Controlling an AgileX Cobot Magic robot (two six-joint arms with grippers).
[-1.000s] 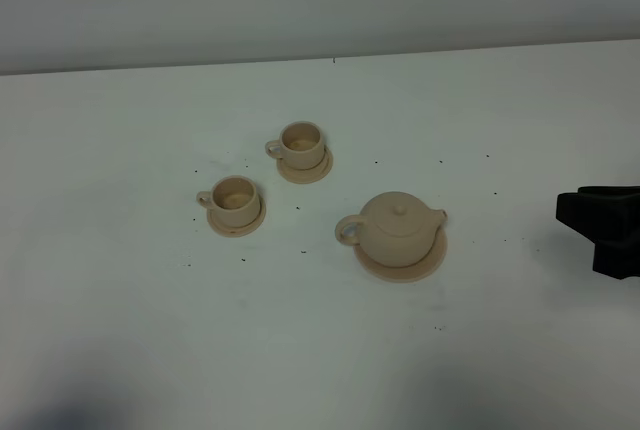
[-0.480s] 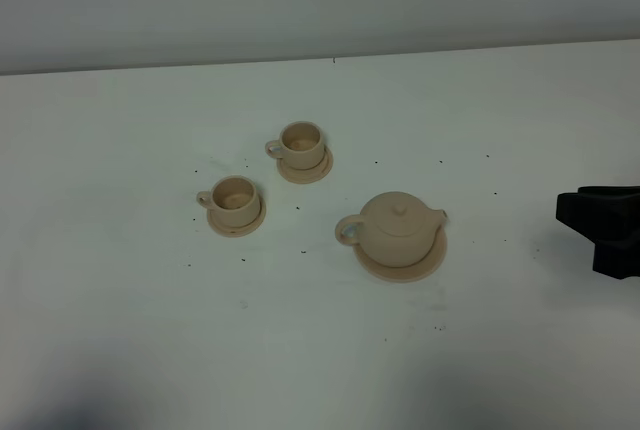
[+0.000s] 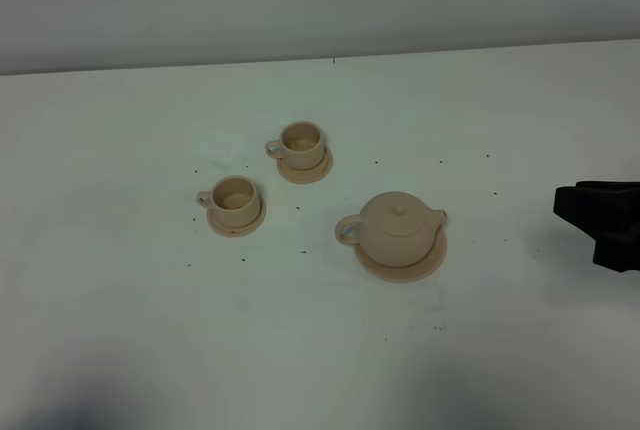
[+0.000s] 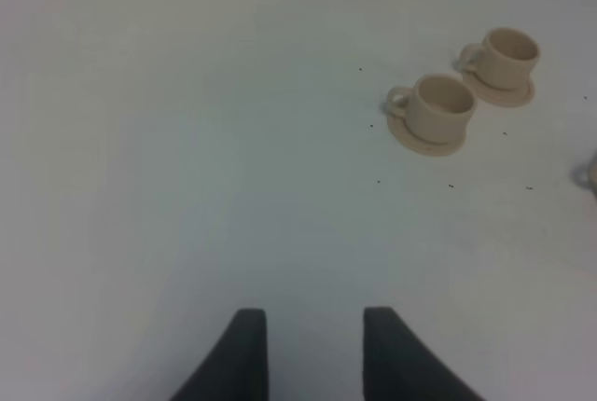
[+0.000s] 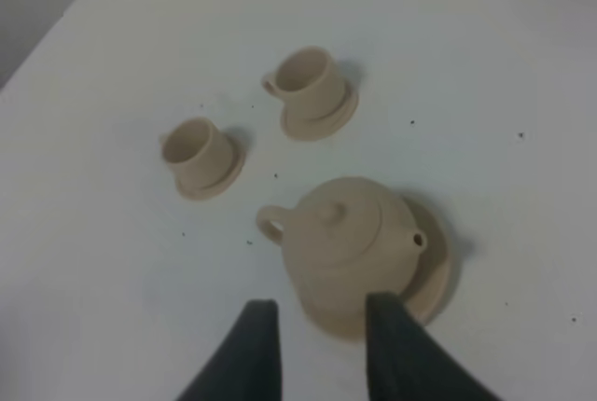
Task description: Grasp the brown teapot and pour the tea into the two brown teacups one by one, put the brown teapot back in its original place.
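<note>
The brown teapot point(image 3: 398, 230) point(image 5: 345, 242) stands upright, lid on, on its wide flat saucer point(image 3: 432, 260) point(image 5: 437, 275), handle to the left and spout to the right. To its left and further back, the two brown teacups point(image 3: 302, 144) point(image 3: 234, 197) sit on small saucers. They also show in the left wrist view point(image 4: 504, 54) point(image 4: 443, 107) and the right wrist view point(image 5: 308, 79) point(image 5: 194, 149). My right gripper point(image 3: 580, 225) point(image 5: 320, 312) hangs open at the table's right edge, well apart from the teapot. My left gripper point(image 4: 313, 319) is open over bare table, holding nothing, far from the cups.
The white tabletop point(image 3: 150, 330) carries small dark specks around the tea set. Its far edge meets a grey wall point(image 3: 300, 0). No other objects are in view.
The right gripper has edged very slightly left toward the teapot. Teapot, cups and saucers have not moved.
</note>
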